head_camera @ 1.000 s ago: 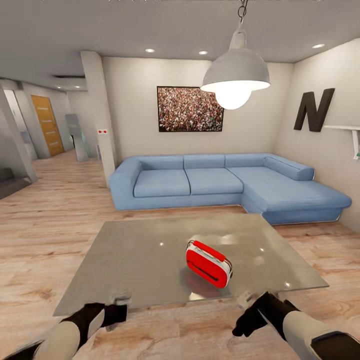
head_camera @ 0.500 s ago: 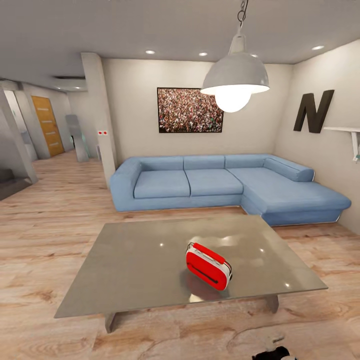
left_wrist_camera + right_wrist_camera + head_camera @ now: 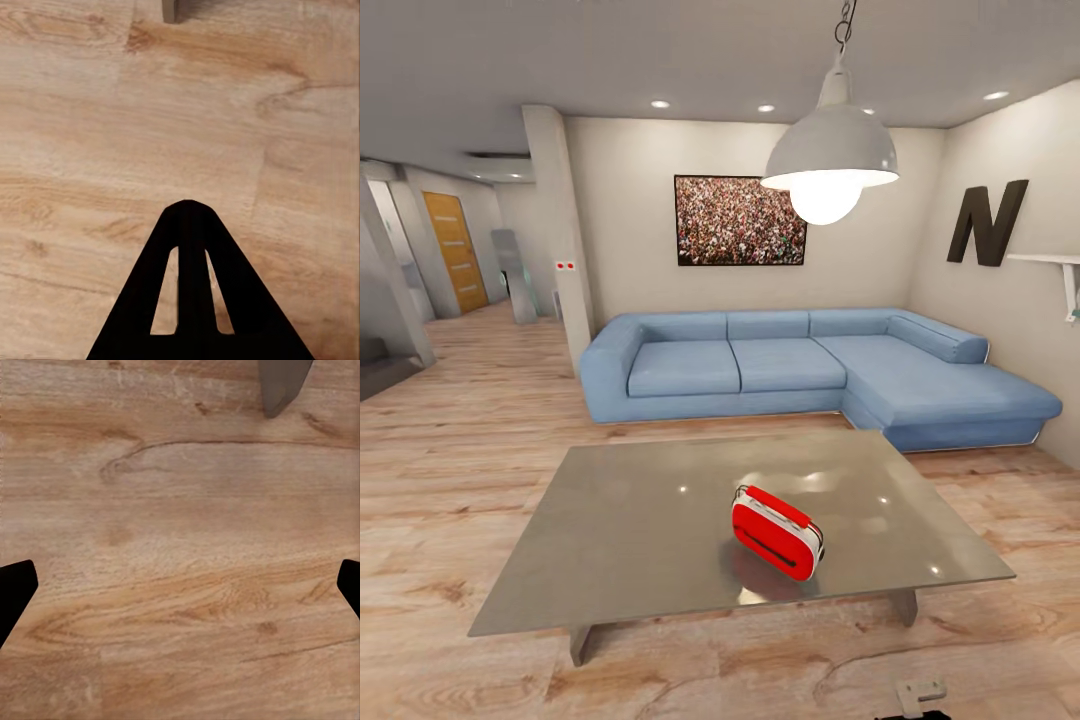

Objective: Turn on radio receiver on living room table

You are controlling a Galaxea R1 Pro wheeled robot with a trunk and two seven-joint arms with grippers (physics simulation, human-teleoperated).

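- Radio receiver: red box, white trim, handle on top, dark slot on its face; stands on the coffee table, toward the near edge and right of centre, turned at an angle to the table edges.
- Table top glossy grey, reflects the ceiling lights and the radio; two slab legs show under the near edge.
- Blue L-shaped sofa behind the table, against the far wall, chaise running along the right side.
- White pendant lamp hangs above the table, lit.
- Crowd picture on the wall over the sofa; black letter "N" on the right wall, white shelf just beside it.
- Orange door down the hallway at far left.
- Left gripper: fingers pressed together into one dark point, above the light wood plank floor; grey table leg ahead of it.
- Right gripper: fingers spread wide, tips at opposite edges of the right wrist view, nothing between them but floor; another table leg ahead.
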